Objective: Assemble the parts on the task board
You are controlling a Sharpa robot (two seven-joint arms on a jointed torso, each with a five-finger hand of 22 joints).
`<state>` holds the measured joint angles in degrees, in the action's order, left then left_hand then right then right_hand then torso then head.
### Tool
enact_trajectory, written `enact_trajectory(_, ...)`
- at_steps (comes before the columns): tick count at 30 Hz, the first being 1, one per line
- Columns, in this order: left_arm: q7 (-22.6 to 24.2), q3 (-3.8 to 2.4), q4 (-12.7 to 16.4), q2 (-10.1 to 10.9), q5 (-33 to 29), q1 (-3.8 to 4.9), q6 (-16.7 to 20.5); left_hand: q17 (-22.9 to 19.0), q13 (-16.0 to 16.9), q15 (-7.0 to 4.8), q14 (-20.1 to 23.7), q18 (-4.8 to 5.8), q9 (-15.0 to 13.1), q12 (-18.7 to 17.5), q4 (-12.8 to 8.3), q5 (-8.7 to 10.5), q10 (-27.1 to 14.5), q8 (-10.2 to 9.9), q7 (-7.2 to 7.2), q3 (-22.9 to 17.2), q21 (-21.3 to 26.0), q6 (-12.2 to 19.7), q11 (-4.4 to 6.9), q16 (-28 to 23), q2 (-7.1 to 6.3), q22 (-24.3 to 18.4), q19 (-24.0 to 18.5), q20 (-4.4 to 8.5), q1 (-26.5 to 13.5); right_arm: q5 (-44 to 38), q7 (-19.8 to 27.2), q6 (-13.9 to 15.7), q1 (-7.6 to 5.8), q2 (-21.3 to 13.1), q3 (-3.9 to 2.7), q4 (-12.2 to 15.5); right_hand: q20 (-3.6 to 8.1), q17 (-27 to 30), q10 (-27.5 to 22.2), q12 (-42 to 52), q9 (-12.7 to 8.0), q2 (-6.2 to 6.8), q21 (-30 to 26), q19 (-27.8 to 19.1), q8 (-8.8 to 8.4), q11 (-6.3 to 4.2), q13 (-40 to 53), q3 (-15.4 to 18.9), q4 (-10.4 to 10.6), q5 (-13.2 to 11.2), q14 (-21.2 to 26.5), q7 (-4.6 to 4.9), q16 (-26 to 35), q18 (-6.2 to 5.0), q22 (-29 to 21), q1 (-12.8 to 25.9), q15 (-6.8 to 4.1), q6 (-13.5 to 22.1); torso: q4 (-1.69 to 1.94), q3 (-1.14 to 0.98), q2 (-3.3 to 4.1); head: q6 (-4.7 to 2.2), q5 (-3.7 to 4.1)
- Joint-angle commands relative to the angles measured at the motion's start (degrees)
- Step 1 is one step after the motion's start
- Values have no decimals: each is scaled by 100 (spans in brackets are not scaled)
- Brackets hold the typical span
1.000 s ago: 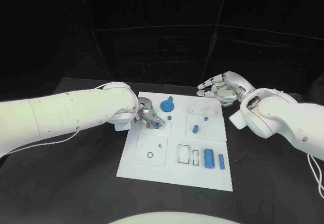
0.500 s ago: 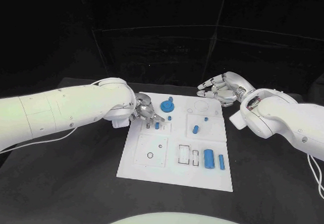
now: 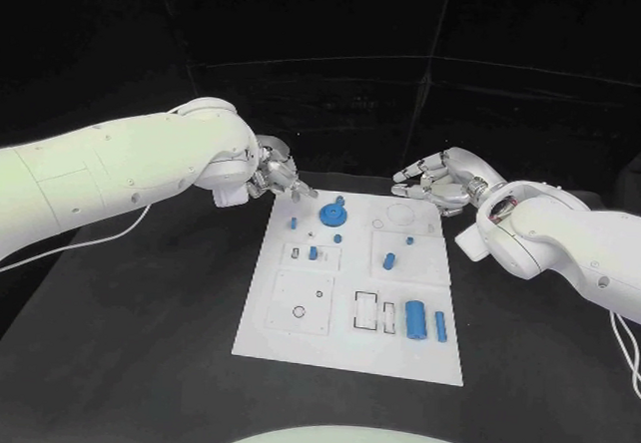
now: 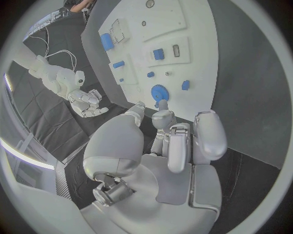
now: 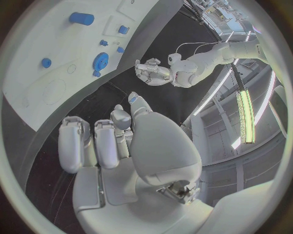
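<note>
Blue plastic parts (image 3: 414,315) on the white board (image 3: 346,348) look small, hard and light; sides are best pinched. Nothing is held by the left hand (image 3: 277,175) or right hand (image 3: 439,178); fingers are loosely spread.

Your head camera looks steeply down from above the near edge of the task board (image 3: 347,328), far enough to take in the whole plate. Each wrist camera sits behind its own hand, close to the fingers, facing the task board obliquely. All three views share the board's far end with the blue gear (image 3: 331,216).
</note>
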<state>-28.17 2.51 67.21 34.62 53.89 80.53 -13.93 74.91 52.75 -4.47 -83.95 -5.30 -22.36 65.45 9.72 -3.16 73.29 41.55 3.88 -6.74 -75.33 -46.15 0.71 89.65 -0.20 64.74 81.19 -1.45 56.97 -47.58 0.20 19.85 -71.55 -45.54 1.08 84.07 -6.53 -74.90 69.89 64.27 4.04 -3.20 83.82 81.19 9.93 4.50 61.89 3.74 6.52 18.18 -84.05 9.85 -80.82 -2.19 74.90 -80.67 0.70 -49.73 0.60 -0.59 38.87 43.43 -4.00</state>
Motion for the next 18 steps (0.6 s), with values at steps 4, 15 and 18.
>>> enact_trajectory(4,29,21,-616,-305,105,13,-692,1509,-21,44,-605,25,52,7,12,16,-5,-67,27,87,30,24,-46,35,44,20,-7,-59,89,-9,18,-26,-12,9,-3,-2,-4,-203,-41,-35,-10,-11,-25,-52,29,13,-4,29,6,-30,-285,-6,38,-91,192,-9,-48,30,-32,25,22,-30,-30)
enact_trajectory(15,77,42,-1573,-784,330,-135,-885,1509,-14,51,-605,25,83,22,27,16,-5,-85,28,132,21,-18,-50,35,90,37,-1,-70,118,-9,39,-26,-11,30,-4,0,-3,-204,-43,-38,-10,-16,-27,-54,30,12,-7,28,6,-26,-286,-7,38,-91,188,-12,-48,31,-39,30,33,-36,-71)
enact_trajectory(18,110,42,-1727,-870,425,-166,-915,1509,-13,51,-605,26,90,26,25,16,-5,-87,26,144,19,-33,-49,35,100,41,0,-72,134,-10,42,-29,-11,36,-4,-2,-3,-204,-43,-38,-10,-16,-27,-54,30,12,-7,28,6,-26,-286,-7,38,-91,188,-12,-48,31,-42,32,34,-46,-78)
